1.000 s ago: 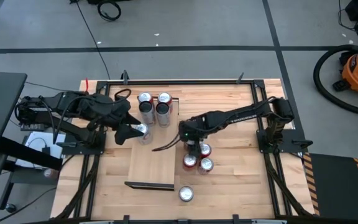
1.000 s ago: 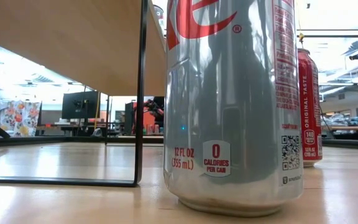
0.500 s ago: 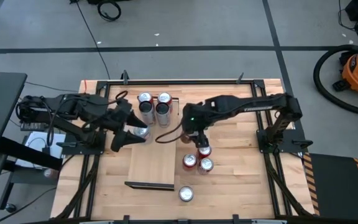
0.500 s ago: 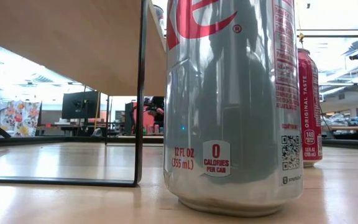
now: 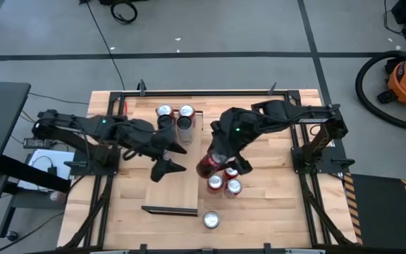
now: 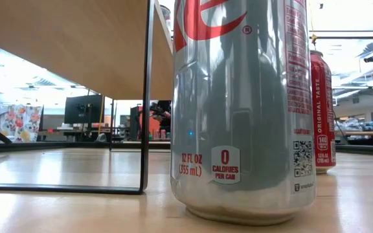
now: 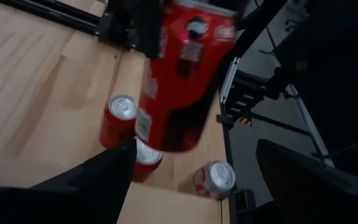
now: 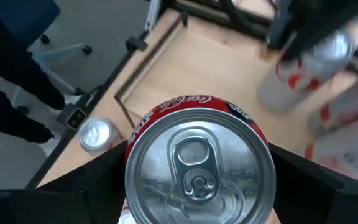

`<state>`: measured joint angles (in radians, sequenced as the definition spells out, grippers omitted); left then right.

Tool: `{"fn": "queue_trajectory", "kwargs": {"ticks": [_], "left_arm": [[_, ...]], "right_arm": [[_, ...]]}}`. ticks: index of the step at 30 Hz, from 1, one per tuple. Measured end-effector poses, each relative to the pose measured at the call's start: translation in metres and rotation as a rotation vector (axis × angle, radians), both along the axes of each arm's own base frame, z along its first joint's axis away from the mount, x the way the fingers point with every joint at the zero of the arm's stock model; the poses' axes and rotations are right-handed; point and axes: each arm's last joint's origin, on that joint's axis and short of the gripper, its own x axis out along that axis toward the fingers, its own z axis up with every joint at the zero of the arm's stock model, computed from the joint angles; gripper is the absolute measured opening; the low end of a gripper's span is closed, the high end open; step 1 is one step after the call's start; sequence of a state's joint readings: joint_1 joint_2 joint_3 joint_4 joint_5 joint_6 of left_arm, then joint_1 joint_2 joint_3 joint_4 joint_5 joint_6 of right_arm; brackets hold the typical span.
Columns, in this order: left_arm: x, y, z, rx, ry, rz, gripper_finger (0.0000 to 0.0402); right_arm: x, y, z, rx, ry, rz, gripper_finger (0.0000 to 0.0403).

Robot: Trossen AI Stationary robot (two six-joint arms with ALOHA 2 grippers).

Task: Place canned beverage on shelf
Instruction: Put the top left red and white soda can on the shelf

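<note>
Table [image 5: 273, 212]: planked wood, carrying all below.

Shelf [image 5: 182, 190]: pale board on the table's middle, between the arms; four cans stood at its far end, a fifth just nearer.

Right gripper [image 5: 213, 164]: closed around the red can [image 5: 207, 167], fingers on opposite sides of its wall, held clear above the table beside the shelf's right edge.

Left gripper [image 5: 171, 159]: spread wide, empty, over the shelf's left part.

Red can: stiff thin metal, smooth, likely slippery and easily dented; if full, moderately heavy. Best gripped mid-wall. In the left wrist view it hung tilted, long axis off vertical; the tab end faced the right wrist camera.

Loose cans [image 5: 225, 185]: clustered right of the shelf.
</note>
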<state>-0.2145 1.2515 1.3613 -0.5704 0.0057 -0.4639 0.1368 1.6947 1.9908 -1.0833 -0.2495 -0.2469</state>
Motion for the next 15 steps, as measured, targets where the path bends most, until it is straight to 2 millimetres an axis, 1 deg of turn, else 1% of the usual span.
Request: {"fn": "queue_trajectory", "kwargs": {"ticks": [4,9,15], "left_arm": [[0.014,-0.004,-0.004,-0.039,-0.022,-0.048,0.0357],[0.027,-0.008,-0.013,-0.071,0.002,-0.098,0.0395],[0.040,-0.009,-0.024,-0.079,0.037,-0.161,0.0395]], "right_arm": [[-0.002,0.010,0.009,-0.031,-0.054,0.036,0.0324],[-0.001,0.021,0.014,-0.026,-0.113,0.070,0.0324],[0.000,0.030,0.018,-0.046,-0.174,0.055,0.0325]]}}
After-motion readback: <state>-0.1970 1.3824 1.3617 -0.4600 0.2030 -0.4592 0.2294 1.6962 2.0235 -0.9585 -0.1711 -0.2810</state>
